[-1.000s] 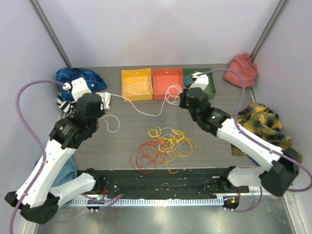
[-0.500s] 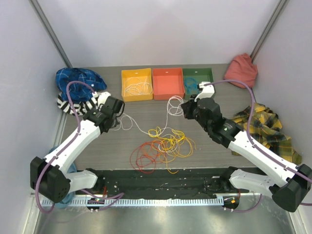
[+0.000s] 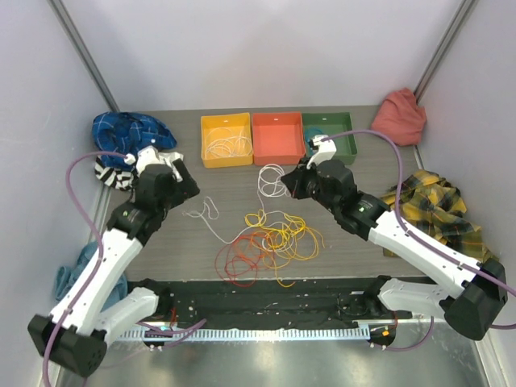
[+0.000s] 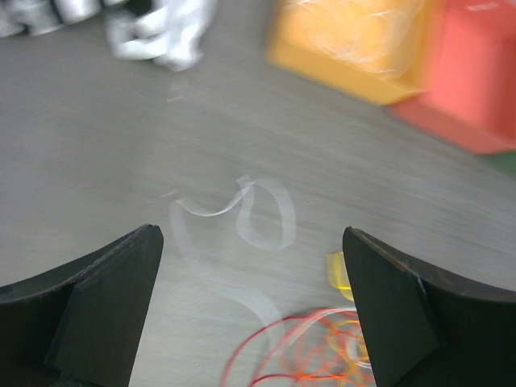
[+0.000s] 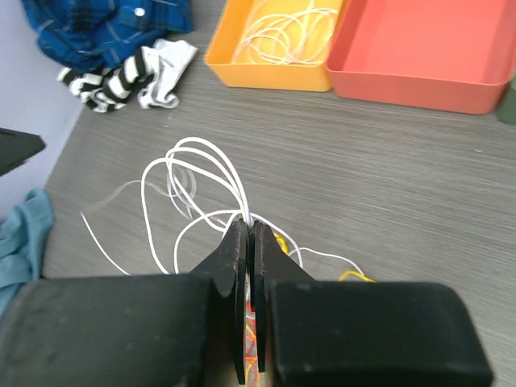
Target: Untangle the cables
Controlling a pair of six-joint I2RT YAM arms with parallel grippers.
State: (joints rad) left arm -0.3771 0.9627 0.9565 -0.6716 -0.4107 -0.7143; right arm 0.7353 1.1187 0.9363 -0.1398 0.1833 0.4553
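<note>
**Right fingers pinch white cable; coloured tangle lies mid-bench**

Surroundings: three shallow plastic bins sit along the far edge. The yellow bin (image 3: 226, 118) has white coils inside, then come the orange-red bin (image 3: 276, 139) and the green bin (image 3: 345, 133). Crumpled cloths ring the work area: blue plaid cloth (image 3: 129, 129) and striped cloth (image 3: 109, 171) far left, pink cloth (image 3: 401, 117) far right, yellow plaid cloth (image 3: 442, 205) right.

Right fingers (image 5: 244, 242) are closed flat on the white cable (image 5: 197, 173). Its thin loops fan out left of the tips over the grey wood-grain bench (image 3: 339, 258). A white strand (image 4: 262, 214) squiggles on the bench below the left fingers (image 4: 105, 282), which are spread wide.

The tangle (image 3: 266, 242) of thin yellow, orange and red coils is near of the white loops. Its long axis runs left-right, with red at the near-left end and yellow to the right.
</note>
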